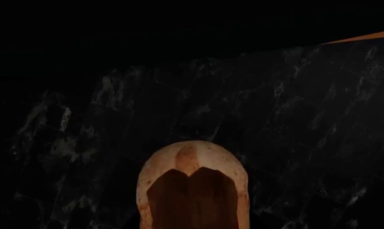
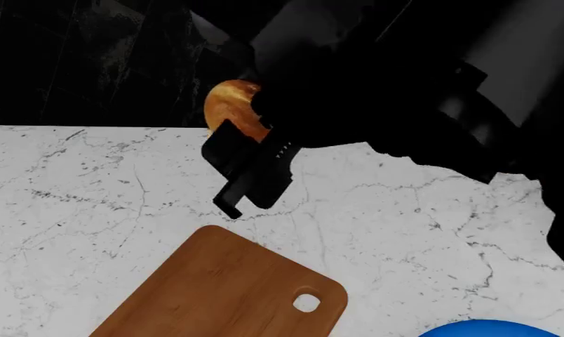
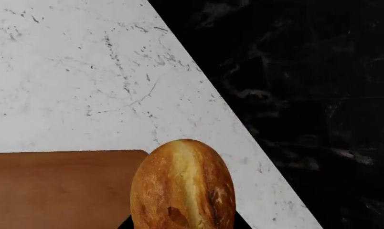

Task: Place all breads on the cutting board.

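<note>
My cutting board (image 2: 221,291) lies flat on the white marble desk (image 2: 66,203) with nothing on it that I can see; the hole near its corner points toward the blue plate (image 2: 483,328), whose rim shows bare at the frame's edge. My right claw (image 2: 249,179) hangs above the desk just beyond the board's far corner, clenched on the golden-orange bread roll (image 3: 182,188), which sits lifted against the dark marbled wall (image 2: 95,63). In my left wrist view a pale bread roll (image 1: 192,162) fills the space at my left claw (image 1: 192,200), but whether that claw is clenched on it I cannot tell.
</note>
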### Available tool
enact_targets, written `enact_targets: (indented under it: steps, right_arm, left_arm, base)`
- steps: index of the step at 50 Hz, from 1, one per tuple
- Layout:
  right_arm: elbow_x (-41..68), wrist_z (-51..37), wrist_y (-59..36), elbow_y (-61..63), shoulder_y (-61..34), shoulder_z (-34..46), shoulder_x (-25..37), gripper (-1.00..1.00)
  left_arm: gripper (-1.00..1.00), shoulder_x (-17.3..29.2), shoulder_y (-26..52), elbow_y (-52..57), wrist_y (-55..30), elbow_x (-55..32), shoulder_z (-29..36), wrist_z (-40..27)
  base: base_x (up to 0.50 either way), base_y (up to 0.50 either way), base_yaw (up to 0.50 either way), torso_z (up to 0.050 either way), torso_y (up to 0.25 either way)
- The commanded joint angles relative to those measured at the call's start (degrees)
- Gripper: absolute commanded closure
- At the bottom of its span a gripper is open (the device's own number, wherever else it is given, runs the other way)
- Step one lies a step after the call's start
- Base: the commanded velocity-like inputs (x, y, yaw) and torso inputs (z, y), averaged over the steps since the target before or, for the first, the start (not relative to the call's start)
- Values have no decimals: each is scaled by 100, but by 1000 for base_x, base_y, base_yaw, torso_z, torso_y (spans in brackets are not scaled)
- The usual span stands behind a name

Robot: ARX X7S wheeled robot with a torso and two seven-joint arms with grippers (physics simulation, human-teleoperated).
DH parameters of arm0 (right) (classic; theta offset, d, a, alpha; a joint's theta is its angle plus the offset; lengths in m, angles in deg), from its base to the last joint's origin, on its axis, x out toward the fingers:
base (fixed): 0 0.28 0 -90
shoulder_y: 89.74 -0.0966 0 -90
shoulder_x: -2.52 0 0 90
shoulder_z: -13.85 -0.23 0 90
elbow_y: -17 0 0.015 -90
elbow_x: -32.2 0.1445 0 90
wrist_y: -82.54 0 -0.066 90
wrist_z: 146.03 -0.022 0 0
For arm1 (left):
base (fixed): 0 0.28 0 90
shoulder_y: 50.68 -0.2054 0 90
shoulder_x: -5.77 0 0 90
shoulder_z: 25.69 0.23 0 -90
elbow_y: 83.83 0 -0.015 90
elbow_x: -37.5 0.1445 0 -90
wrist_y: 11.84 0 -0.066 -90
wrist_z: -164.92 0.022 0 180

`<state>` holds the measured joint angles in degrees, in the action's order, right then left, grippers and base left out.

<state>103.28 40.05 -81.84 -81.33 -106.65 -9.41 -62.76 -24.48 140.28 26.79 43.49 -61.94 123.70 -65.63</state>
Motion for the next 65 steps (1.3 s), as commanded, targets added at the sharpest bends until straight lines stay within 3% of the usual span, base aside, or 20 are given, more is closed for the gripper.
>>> enact_targets:
  steps: [1,41,65]
  right_arm:
    - [-16,482,-350,-299,-71,349,-383,100]
    - [1171,-87,-606,-441,840,120,-648,100]
    - [1212,-532,-266,-377,1602,267,-613,100]
  left_arm:
    - [100,-13,-22,-19,112,-51,-23,-54]
    - [100,37,-145,33,159,33,-75,-25]
    - [100,151,-375,64,389,-95,-162,-11]
  base:
    - [0,0,0,0,0]
    - [0,0,0,0,0]
    - [0,0,0,0,0]
